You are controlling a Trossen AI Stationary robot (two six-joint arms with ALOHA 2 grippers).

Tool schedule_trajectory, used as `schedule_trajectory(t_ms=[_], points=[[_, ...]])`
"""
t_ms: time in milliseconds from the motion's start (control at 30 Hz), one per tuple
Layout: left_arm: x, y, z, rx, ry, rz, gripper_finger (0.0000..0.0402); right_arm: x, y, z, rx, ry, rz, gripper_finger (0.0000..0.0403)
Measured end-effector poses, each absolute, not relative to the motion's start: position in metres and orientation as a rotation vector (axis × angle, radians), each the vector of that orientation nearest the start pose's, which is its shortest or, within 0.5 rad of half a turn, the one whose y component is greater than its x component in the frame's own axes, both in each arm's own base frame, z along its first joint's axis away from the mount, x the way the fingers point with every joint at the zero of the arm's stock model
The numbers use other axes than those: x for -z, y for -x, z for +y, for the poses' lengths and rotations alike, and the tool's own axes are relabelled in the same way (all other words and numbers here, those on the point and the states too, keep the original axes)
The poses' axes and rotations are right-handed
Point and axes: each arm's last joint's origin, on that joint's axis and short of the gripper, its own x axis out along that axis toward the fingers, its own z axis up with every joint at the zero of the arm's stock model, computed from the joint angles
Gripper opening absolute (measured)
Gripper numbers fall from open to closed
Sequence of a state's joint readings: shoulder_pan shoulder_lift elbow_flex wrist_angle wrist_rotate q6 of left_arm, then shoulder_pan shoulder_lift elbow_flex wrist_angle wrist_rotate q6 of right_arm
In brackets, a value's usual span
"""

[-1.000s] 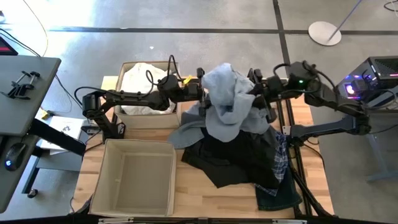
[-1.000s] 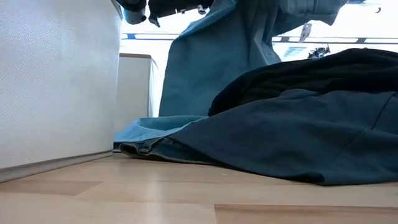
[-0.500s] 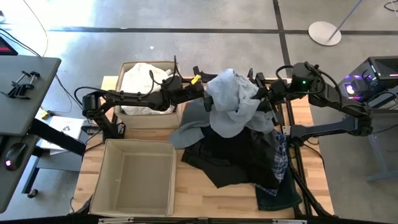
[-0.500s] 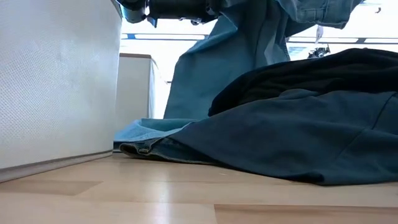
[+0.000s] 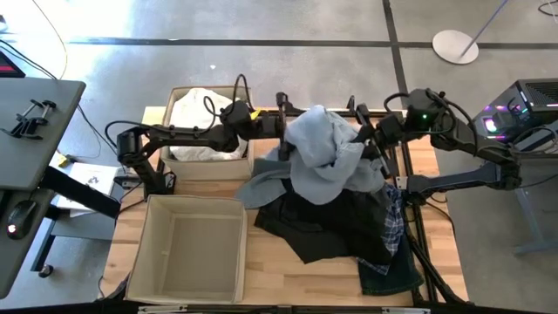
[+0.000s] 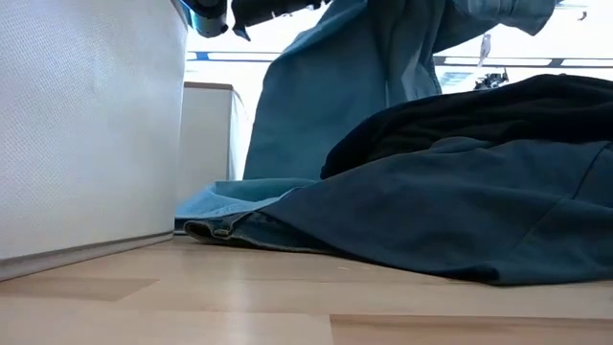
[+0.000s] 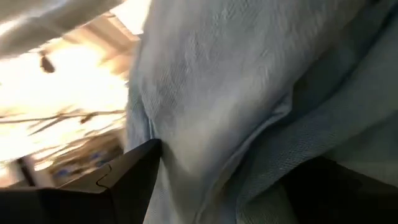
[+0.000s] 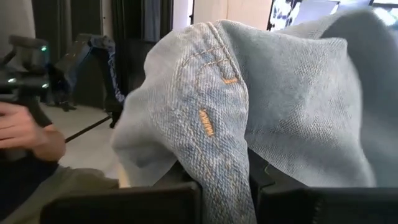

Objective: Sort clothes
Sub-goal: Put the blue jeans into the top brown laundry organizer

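1. The left claw (image 5: 281,124) sits in the upper middle of the high view, right at the left edge of the pale blue denim garment (image 5: 324,155). Its fingers (image 7: 134,171) are spread wide, and the cloth lies between them. They are not squeezing it.
2. The right claw (image 5: 367,131) is at the right edge of the same garment. It is clenched on the denim, and the cloth drapes over its fingers (image 8: 186,193) in the right wrist view.
3. The denim garment is held up off the table (image 5: 323,279) between the two arms. It looks bunched and rumpled, with tan stitching along a seam.
4. In the low view it hangs down long, top to bottom, and its bottom end lies on the table by the bins.
5. Under it, in the middle right of the high view, lies a heap of clothes: a black garment (image 5: 318,228), a dark denim garment (image 5: 388,277) and a plaid garment (image 5: 393,220).
6. A bin (image 5: 207,161) at the upper left holds white clothes (image 5: 196,112).
7. An open bin (image 5: 187,257) sits at the lower left.
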State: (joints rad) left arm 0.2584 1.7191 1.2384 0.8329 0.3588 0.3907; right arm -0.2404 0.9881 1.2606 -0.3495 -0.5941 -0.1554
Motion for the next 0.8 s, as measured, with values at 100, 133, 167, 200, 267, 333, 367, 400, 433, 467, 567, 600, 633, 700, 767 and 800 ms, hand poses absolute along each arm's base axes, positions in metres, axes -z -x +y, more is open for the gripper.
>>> schedule_trajectory(t_ms=[100,133,167,200,267,333,367,400,433,467,567,600,633,700,767,800], points=[[-0.334,-0.393,0.087,0.119,-0.461,-0.357,0.0299,-0.445,-0.186,-0.029,-0.347,0.149,0.0,0.0026],[-0.332,-0.397,0.087,0.133,-0.452,-0.355,0.0297,-0.445,-0.187,-0.029,-0.342,0.157,-0.011,0.0026],[-0.33,-0.401,0.087,0.138,-0.442,-0.353,0.0295,-0.445,-0.188,-0.03,-0.332,0.17,-0.014,0.0026],[-0.328,-0.406,0.088,0.14,-0.436,-0.351,0.0292,-0.445,-0.19,-0.031,-0.311,0.182,-0.015,0.0026],[-0.325,-0.415,0.09,0.138,-0.434,-0.348,0.0286,-0.444,-0.193,-0.034,-0.244,0.198,-0.004,0.0028],[-0.323,-0.422,0.092,0.137,-0.423,-0.345,0.0276,-0.442,-0.197,-0.037,-0.168,0.196,0.014,0.0032],[-0.322,-0.425,0.093,0.137,-0.416,-0.341,0.0268,-0.441,-0.199,-0.038,-0.132,0.195,0.027,0.0035],[-0.321,-0.427,0.093,0.137,-0.414,-0.341,0.0257,-0.439,-0.2,-0.039,-0.102,0.196,0.04,0.0037],[-0.321,-0.428,0.094,0.136,-0.414,-0.339,0.0245,-0.437,-0.202,-0.04,-0.076,0.201,0.058,0.0038],[-0.32,-0.428,0.094,0.135,-0.421,-0.332,0.0229,-0.436,-0.203,-0.041,-0.052,0.206,0.071,0.004],[-0.32,-0.428,0.094,0.131,-0.442,-0.314,0.0162,-0.434,-0.204,-0.044,0.026,0.203,0.102,0.0041],[-0.321,-0.427,0.094,0.132,-0.438,-0.302,0.0134,-0.433,-0.204,-0.045,0.057,0.186,0.111,0.0042],[-0.321,-0.426,0.095,0.13,-0.439,-0.298,0.0103,-0.433,-0.204,-0.046,0.084,0.17,0.115,0.0044],[-0.325,-0.423,0.096,0.135,-0.443,-0.299,0.0039,-0.432,-0.204,-0.047,0.127,0.159,0.126,0.0054],[-0.329,-0.42,0.097,0.145,-0.449,-0.292,0.002,-0.43,-0.204,-0.048,0.151,0.12,0.151,0.0074],[-0.332,-0.418,0.097,0.146,-0.453,-0.283,0.0024,-0.429,-0.203,-0.048,0.16,0.094,0.167,0.0087]])
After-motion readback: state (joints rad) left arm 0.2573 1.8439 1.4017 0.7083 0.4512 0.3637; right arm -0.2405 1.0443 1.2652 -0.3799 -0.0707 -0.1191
